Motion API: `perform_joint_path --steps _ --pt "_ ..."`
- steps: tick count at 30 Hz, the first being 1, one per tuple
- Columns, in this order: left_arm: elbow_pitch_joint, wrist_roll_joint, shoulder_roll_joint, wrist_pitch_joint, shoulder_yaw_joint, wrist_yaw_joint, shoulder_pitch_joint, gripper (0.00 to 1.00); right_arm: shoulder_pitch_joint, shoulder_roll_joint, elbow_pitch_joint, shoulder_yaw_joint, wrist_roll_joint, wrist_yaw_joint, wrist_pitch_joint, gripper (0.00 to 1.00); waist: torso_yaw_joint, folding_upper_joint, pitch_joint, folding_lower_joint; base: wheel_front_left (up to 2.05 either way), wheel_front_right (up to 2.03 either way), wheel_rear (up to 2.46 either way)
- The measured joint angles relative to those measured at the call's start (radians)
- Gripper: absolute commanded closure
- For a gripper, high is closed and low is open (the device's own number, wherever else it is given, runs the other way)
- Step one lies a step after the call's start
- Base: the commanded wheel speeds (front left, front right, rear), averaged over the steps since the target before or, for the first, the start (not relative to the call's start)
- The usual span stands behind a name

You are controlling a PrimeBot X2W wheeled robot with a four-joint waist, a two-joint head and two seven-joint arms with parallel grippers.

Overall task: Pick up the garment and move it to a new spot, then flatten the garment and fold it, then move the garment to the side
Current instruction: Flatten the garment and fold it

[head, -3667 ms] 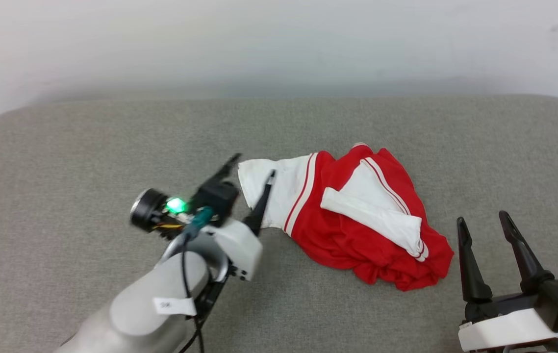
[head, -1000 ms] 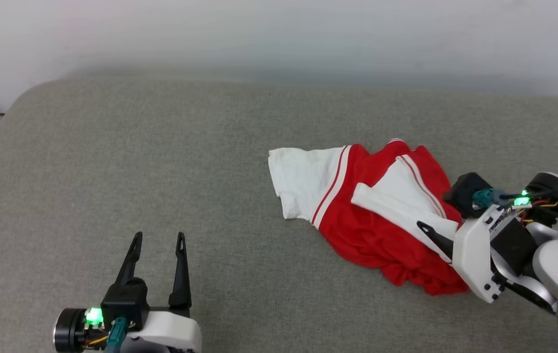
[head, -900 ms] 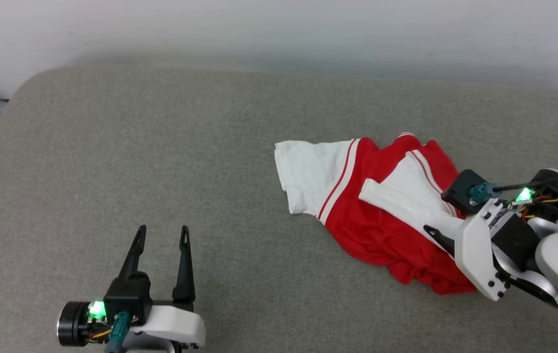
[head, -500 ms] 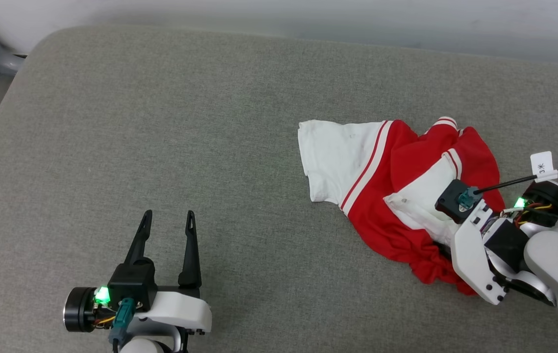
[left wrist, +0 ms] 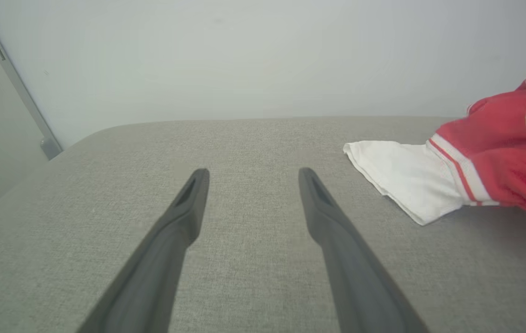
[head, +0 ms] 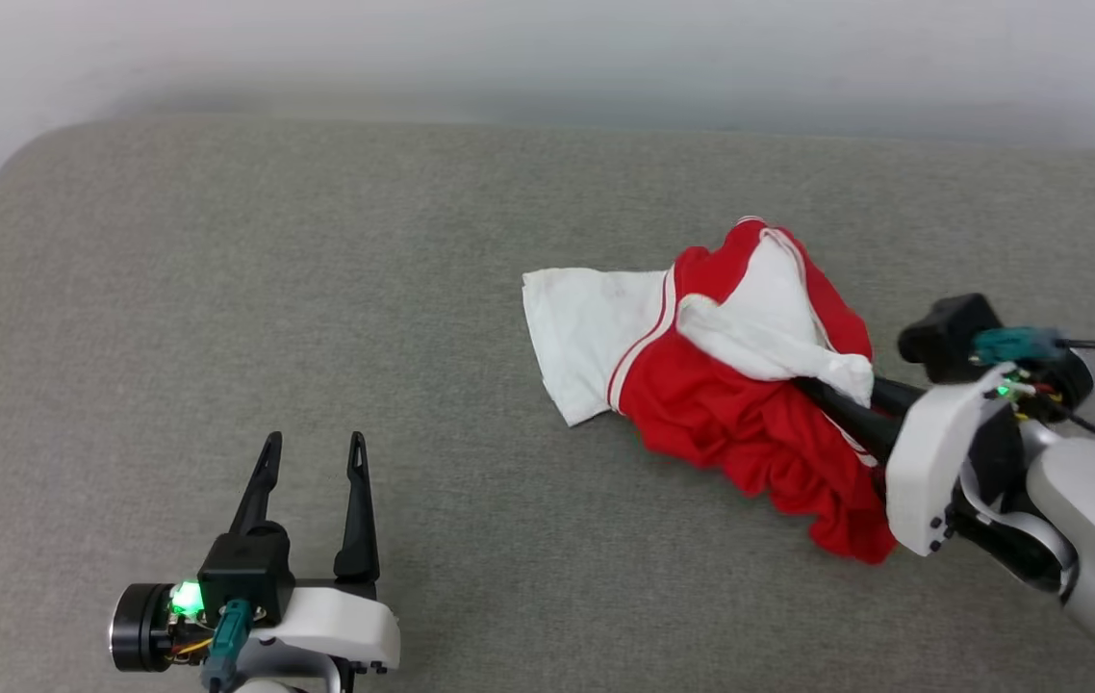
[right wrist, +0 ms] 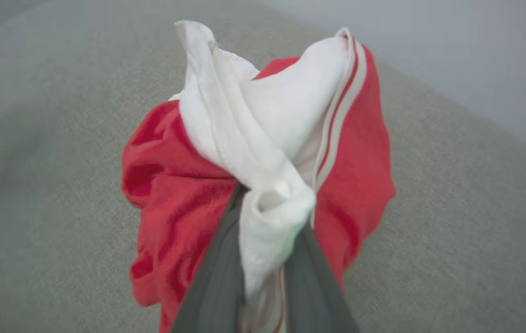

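Desk: Right pincer [head: 812, 390]?
Me: I saw it pinching a white fold of the garment [head: 721, 423], with fabric bunched up between the fingers [right wrist: 217, 277].
Desk: Where did the garment lie?
Me: Right of centre on the grey padded surface [head: 220, 289], with one white sleeve [head: 581, 337] flat and pointing left.
Desk: Left pincer [head: 313, 441]?
Me: Spread, at lower left in the head view, well apart from the garment.

Crumpled red garment [head: 730, 423], white sleeves, red-white striped trim. Heaped on grey surface [head: 317, 289], one sleeve spread flat toward the left, the other gathered, raised, pinched in right hand [head: 802, 385].
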Motion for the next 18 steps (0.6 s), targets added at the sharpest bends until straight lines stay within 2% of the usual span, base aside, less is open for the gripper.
perform_joint_path --steps 9,18 --pt "-0.003 0.007 -0.001 0.000 0.009 -0.007 0.019 0.00 0.235 0.036 0.091 -0.306 0.221 0.000 -0.204 1.00 -0.059 0.0000 -0.022 -0.0001 0.00 0.00 0.00" --pt "0.004 0.008 -0.001 0.000 0.006 -0.011 0.024 0.00 0.407 0.041 0.264 -0.554 0.475 0.000 -0.312 1.00 -0.063 0.0000 -0.019 -0.0001 0.00 0.00 0.00"
